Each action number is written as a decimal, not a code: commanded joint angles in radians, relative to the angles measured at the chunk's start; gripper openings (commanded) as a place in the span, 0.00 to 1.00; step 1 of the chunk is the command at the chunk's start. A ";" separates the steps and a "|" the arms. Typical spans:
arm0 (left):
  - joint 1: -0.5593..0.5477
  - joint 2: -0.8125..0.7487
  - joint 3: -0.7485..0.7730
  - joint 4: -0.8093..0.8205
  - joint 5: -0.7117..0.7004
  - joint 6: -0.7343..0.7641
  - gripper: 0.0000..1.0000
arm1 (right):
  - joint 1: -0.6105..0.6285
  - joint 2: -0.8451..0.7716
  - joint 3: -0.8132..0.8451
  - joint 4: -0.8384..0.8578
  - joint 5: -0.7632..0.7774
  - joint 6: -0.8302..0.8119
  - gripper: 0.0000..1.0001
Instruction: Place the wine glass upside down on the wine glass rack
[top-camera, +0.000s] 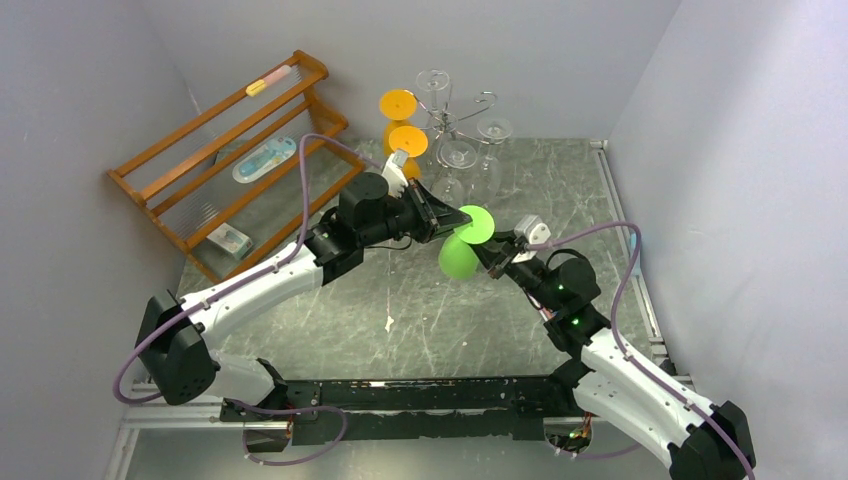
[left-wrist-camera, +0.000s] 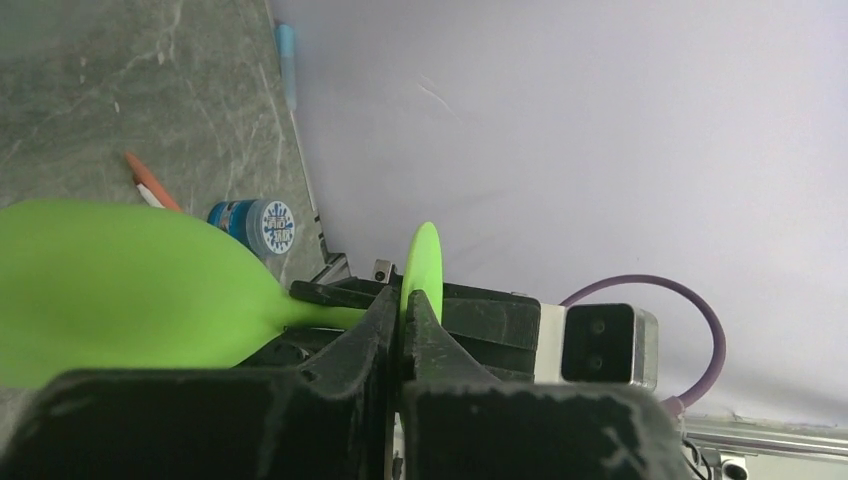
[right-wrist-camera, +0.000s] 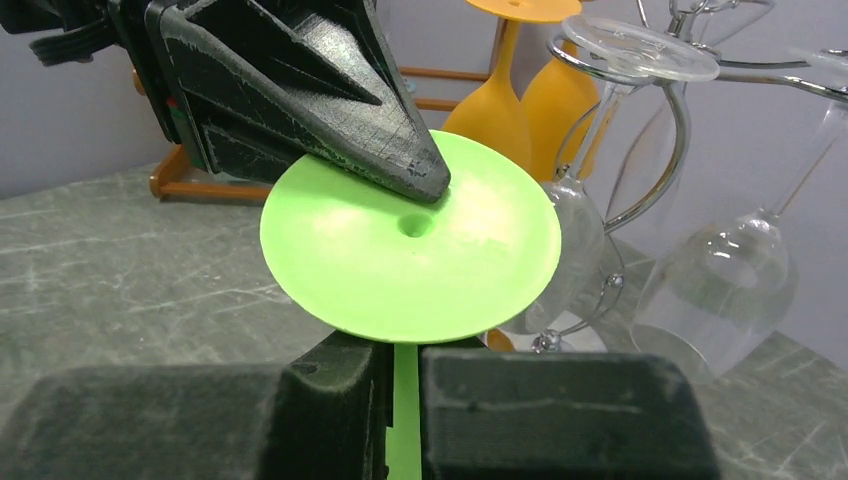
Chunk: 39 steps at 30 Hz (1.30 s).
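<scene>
While the green wine glass (top-camera: 458, 257) hangs upside down over the surface (top-camera: 400, 330), left fingers (right-wrist-camera: 400, 150) pinch its foot, right fingers (right-wrist-camera: 330, 400) grip its stem, near the silver rack (top-camera: 450, 122)

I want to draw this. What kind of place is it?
Probably a robot test booth: plain grey walls box in the table, and two robot arms mounted at its near edge together hold a green wine glass.
</scene>
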 joint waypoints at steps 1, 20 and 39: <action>0.006 0.001 -0.010 0.080 0.039 0.003 0.05 | 0.001 -0.014 0.023 -0.032 0.022 0.079 0.13; 0.059 -0.088 -0.108 0.098 -0.008 0.216 0.05 | -0.001 -0.143 0.258 -0.588 0.058 0.643 0.75; 0.084 -0.142 -0.185 0.231 0.067 0.189 0.05 | -0.008 0.063 0.441 -0.716 0.075 0.843 0.60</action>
